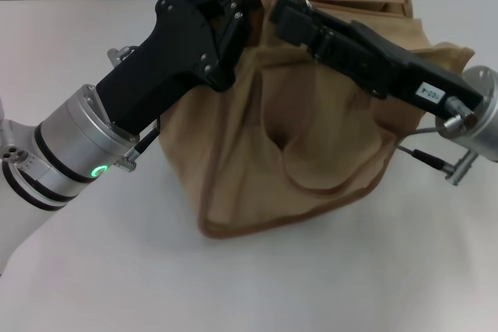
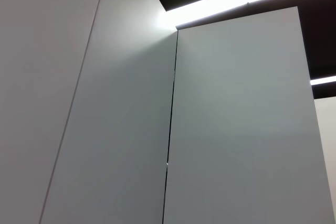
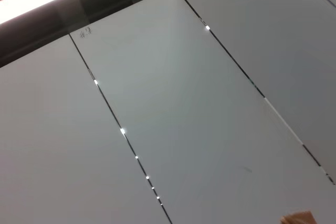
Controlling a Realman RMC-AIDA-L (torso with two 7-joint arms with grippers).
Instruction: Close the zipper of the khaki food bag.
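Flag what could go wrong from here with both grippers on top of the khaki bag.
1. The slumped khaki canvas food bag is creased and leaning, so a pull could drag or tip it instead of running the zip.
2. The black left gripper and black right gripper meet closely at the bag's top edge; they could collide.
3. The zipper is hidden in the head view and both wrist views show only panels, so progress can't be checked.

Both arms wore matte black, screw-studded gripper housings on silver cylindrical wrists; the left gripper [image 1: 237, 7] had a green-lit ring, the right gripper [image 1: 289, 7] a small white label, apparently numbered.
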